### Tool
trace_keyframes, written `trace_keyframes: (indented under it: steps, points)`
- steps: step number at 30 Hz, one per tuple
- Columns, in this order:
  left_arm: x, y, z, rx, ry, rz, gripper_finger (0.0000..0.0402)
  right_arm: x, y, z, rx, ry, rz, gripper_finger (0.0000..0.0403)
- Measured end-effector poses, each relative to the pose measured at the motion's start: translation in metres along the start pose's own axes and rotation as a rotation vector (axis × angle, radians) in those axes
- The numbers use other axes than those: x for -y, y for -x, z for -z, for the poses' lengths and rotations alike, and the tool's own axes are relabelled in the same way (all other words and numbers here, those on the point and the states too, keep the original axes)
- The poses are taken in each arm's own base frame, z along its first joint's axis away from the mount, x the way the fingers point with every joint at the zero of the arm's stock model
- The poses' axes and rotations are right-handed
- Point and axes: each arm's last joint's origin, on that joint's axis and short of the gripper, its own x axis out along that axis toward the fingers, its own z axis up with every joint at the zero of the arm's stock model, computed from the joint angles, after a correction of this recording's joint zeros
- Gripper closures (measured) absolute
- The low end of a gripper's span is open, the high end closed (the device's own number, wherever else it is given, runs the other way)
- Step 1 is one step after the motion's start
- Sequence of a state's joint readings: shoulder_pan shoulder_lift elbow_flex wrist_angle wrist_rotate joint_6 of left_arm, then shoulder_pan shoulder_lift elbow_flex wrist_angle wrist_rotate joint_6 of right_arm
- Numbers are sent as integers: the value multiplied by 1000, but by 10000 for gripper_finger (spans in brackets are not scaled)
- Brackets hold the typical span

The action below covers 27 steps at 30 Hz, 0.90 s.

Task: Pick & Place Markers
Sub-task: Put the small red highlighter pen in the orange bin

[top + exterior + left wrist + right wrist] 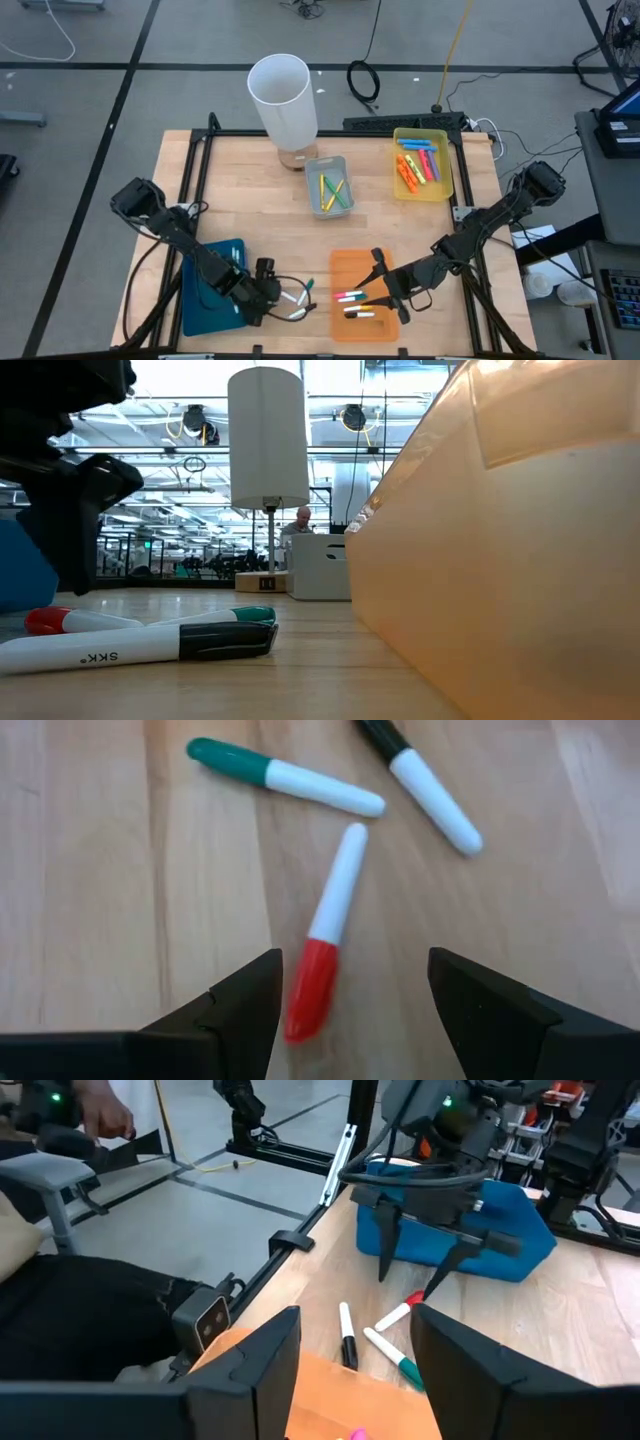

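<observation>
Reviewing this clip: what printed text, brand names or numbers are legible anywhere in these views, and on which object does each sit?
"SKK" with a small mark after it, printed upside down in the low view: on the white barrel of the black-capped marker lying nearest the camera.
A small dark label on the base under the tall white cylinder: too small to read.
Nothing else is legible.

My left gripper [283,297] hung spread-fingered over bare wood between the blue tray [205,290] at its nine o'clock and the orange tray [350,268] at its three. Three loose markers lay in that gap: the red-capped marker [325,935] directly between my fingers, the green-capped marker [285,777] and the black-capped marker [422,782] just beyond it at twelve, none touching. My right gripper [385,293] stood open above the orange tray, close at my three. The table's centre was clear wood up to the grey tray [329,187], with the white cylinder [284,98] behind it.
</observation>
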<state>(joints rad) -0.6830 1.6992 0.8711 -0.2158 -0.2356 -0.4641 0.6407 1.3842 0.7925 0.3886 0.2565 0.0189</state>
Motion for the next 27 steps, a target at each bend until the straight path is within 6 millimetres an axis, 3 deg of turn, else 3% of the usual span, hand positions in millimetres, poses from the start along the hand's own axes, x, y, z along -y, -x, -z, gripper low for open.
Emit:
trace_keyframes:
  steps: [13,27]
  points:
    - [-10,-1,3,-36,5,-90,149,0,0,0,3,-14,-1,229]
    - [-8,2,-3,-58,-63,-26,157,0,0,0,2,-13,-1,230]
